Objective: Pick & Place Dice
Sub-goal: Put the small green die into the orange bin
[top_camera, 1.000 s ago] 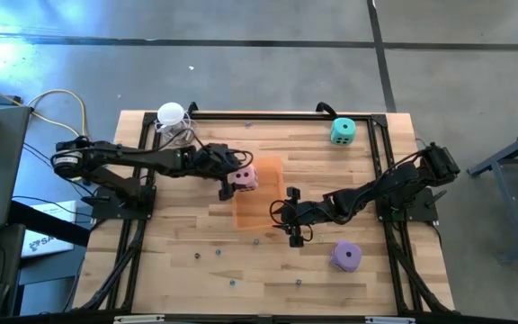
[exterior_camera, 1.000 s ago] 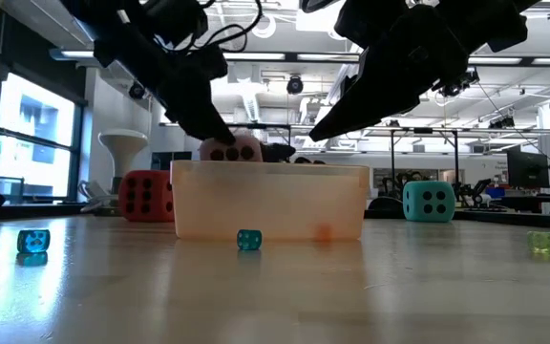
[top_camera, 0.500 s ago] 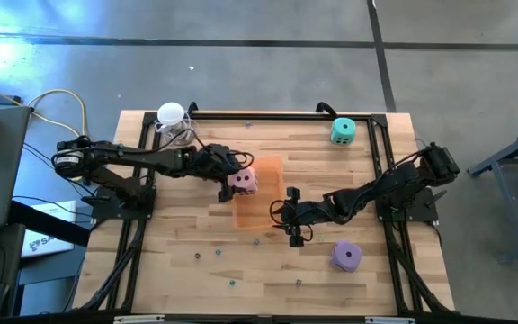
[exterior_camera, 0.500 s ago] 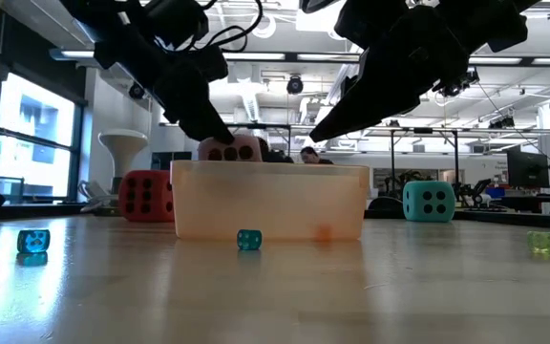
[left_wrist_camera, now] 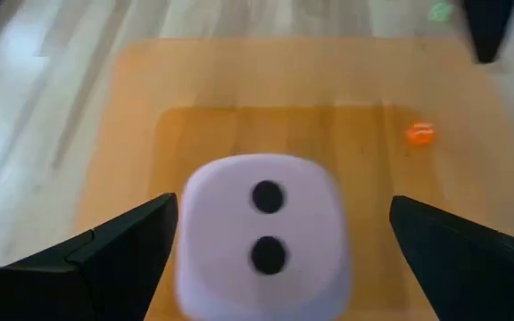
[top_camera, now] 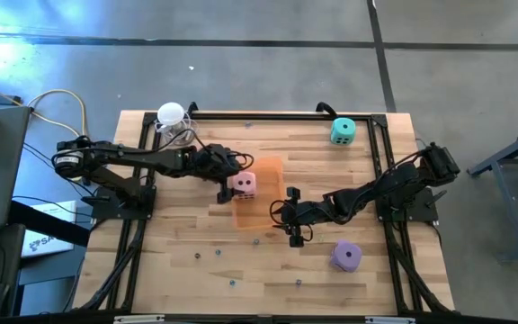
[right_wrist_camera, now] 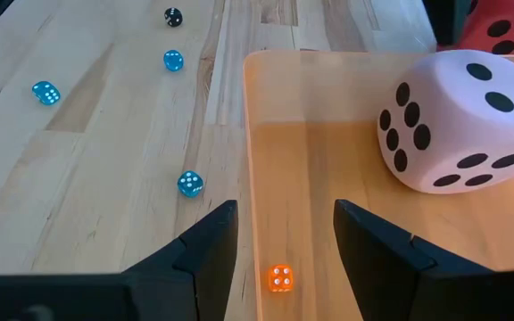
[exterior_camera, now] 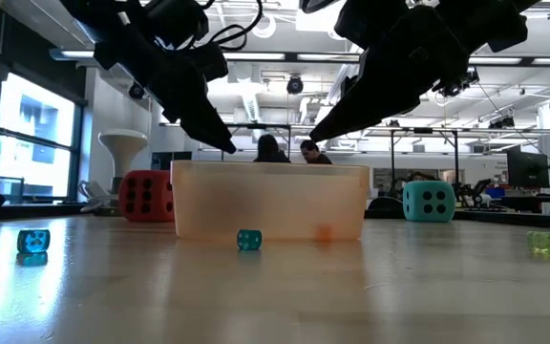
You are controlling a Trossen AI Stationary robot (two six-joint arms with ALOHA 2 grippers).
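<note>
The pink die [top_camera: 244,184] lies on the floor of the translucent orange tray [top_camera: 263,211], at its far left end, also shown in the right wrist view [right_wrist_camera: 458,120]. My left gripper [left_wrist_camera: 284,203] hangs open just above the die, one finger on either side, touching nothing. My right gripper [right_wrist_camera: 286,214] stands open over the tray's near right edge with nothing between its fingers. The teal die [top_camera: 343,131] sits at the table's far right, the purple die [top_camera: 346,256] at the near right. The red die [exterior_camera: 146,196] rests on the table beyond the tray.
Small blue dice [right_wrist_camera: 190,184] and a black one [right_wrist_camera: 173,17] are scattered on the wood near the tray. A tiny orange die [right_wrist_camera: 280,278] lies inside it. A white object [top_camera: 171,114] stands at the far left corner. People show in the room beyond [exterior_camera: 270,149].
My left gripper has let go of the pink die. In the low view the die showed above the tray's rim between the fingers; it has now dropped below the rim onto the tray's floor. Both arms have stayed where they were.
</note>
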